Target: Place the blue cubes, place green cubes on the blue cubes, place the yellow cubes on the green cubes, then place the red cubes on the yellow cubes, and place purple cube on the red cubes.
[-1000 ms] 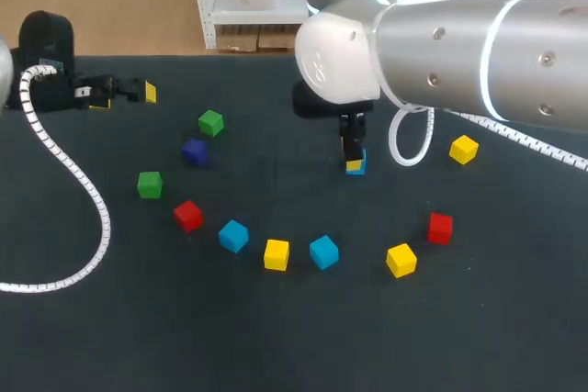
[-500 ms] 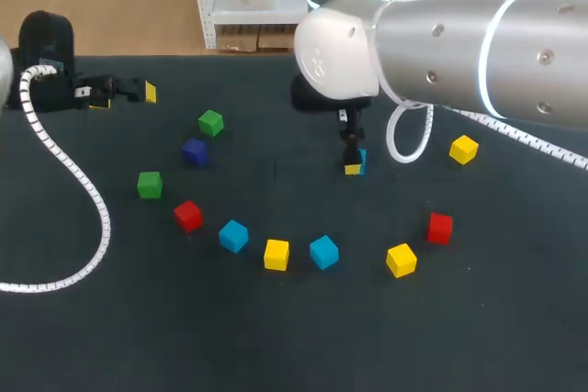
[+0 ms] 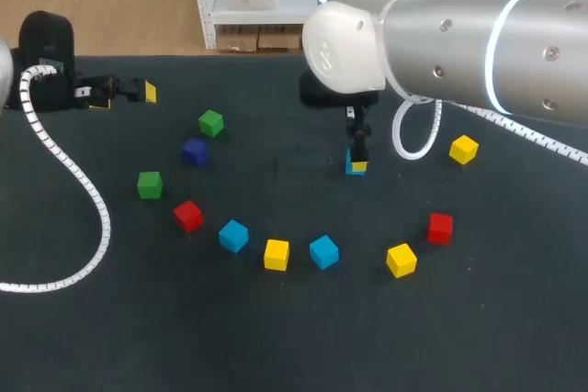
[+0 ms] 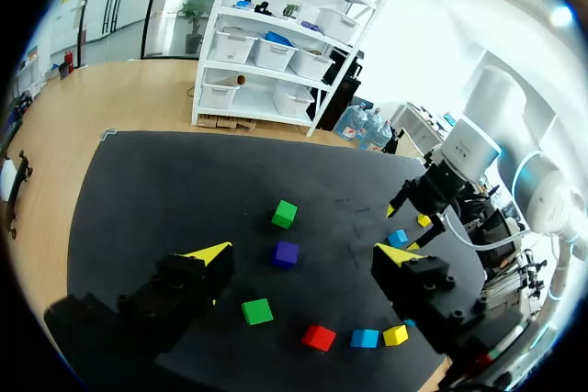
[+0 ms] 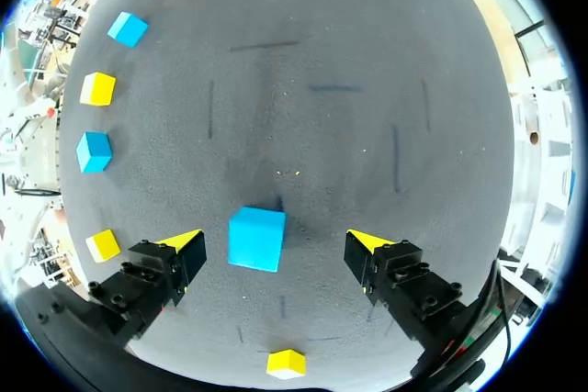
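Step in hand: placing the blue cubes — nothing is stacked yet. The right arm [image 3: 441, 34] hangs over mid-table [image 3: 276, 337]. Its jaws stand apart, straddling a blue cube [image 5: 257, 238] that rests on the table, and neither finger touches it. The left jaws are also apart and empty, at the table's far left. Next move, as judged: close on this cube, or lift clear and fetch the second blue cube [image 3: 233, 235].

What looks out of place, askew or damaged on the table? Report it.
Nothing stands out. The small coloured cubes lie singly and flat on the black table, none stacked. The right gripper is open, with one light blue cube between its fingers, untouched.
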Controlling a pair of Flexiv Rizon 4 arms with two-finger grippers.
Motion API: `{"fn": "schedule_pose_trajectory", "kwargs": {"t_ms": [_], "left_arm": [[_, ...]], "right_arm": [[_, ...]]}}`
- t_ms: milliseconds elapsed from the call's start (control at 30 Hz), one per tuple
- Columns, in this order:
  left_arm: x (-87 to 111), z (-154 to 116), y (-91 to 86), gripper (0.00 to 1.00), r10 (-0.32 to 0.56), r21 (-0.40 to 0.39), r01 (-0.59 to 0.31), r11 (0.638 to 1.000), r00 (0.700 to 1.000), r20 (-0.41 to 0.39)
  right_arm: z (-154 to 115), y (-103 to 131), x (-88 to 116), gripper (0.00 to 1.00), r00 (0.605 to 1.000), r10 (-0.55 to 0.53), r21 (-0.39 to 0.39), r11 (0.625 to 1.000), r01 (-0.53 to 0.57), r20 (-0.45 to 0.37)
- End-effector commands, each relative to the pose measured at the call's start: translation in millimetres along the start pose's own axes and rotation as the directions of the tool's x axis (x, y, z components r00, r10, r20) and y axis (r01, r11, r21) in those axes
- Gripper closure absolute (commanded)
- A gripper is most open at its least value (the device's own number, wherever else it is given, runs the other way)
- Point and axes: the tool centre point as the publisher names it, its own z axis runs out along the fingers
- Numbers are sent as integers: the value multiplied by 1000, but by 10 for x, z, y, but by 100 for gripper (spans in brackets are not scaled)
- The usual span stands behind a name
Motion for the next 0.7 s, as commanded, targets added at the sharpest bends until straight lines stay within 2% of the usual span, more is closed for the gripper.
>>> {"fn": "schedule_pose_trajectory", "kwargs": {"t_ms": [33,67,100,133,167,200,233,267,467,500,567,600,633,700], "left_arm": [[0,0,0,0,0,0,0,1000,1000,0],[0,0,0,0,0,0,0,1000,1000,0],[0,0,0,0,0,0,0,1000,1000,0],[0,0,0,0,0,0,0,1000,1000,0],[0,0,0,0,0,0,0,1000,1000,0],[0,0,0,0,0,0,0,1000,1000,0],[0,0,0,0,0,0,0,1000,1000,0],[0,0,0,0,0,0,0,1000,1000,0],[0,0,0,0,0,0,0,1000,1000,0],[0,0,0,0,0,0,0,1000,1000,0],[0,0,0,0,0,0,0,1000,1000,0],[0,0,0,0,0,0,0,1000,1000,0],[0,0,0,0,0,0,0,1000,1000,0],[0,0,0,0,0,0,0,1000,1000,0]], "right_arm": [[16,4,-24,0,1000,-9,-2,1000,9,-4],[19,11,-29,1,1000,-16,-2,1000,16,-7],[23,17,-32,23,1000,-20,-1,1000,20,-11],[26,20,-35,29,1000,-20,0,1000,20,-12],[27,23,-38,28,1000,-23,0,1000,23,-13],[28,26,-39,40,1000,-27,3,1000,27,-16],[27,27,-39,57,1000,-27,4,1000,27,-16],[27,27,-40,62,1000,-27,4,1000,27,-15],[28,34,-31,67,999,-31,1,1000,31,-19],[29,34,-30,74,999,-32,0,999,32,-19],[32,35,-28,74,999,-36,-2,999,36,-21],[34,37,-27,82,999,-38,-2,999,38,-22],[34,38,-27,85,999,-38,-2,999,38,-21],[34,38,-28,77,999,-39,-5,999,39,-19]]}}
